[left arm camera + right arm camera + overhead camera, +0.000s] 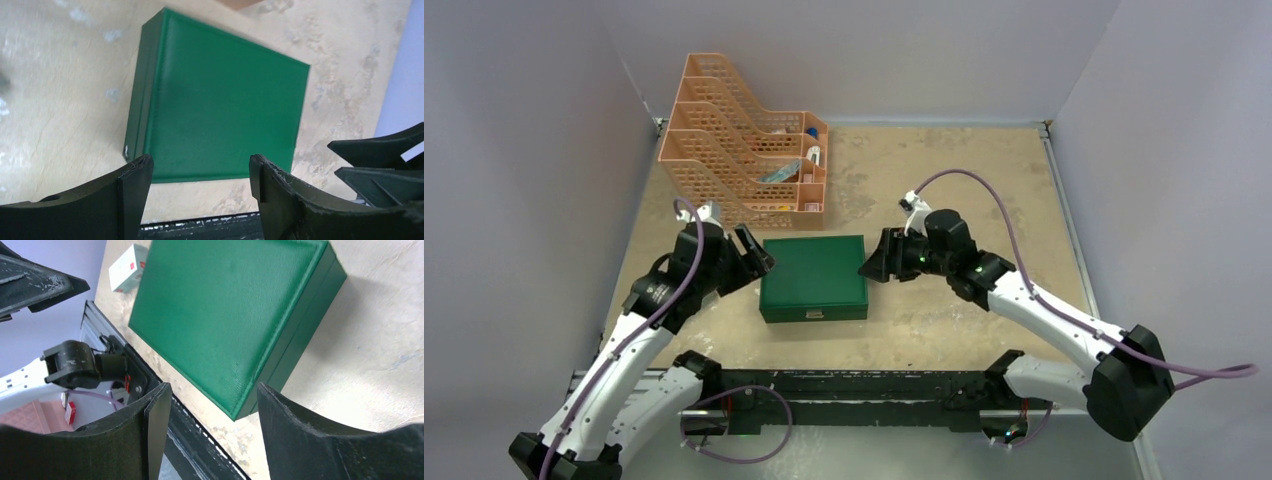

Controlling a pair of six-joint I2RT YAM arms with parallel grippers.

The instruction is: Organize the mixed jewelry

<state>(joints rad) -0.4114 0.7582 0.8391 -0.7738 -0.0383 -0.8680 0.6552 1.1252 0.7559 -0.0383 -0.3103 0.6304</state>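
Observation:
A closed green box (814,275) lies flat in the middle of the table, its lid down. The mixed jewelry is hidden in every view. My left gripper (754,252) hangs at the box's left edge, open, nothing between its fingers. In the left wrist view the box (220,105) lies just beyond the left gripper (200,165). My right gripper (872,262) stands at the box's right edge, also open and empty. The right wrist view has a box (230,315) corner just ahead of the right gripper (210,392).
An orange mesh desk rack (744,140) with small items stands at the back left, close behind the box. A small white block with red markings (129,268) lies left of the box. The black mounting rail (854,385) runs along the near edge.

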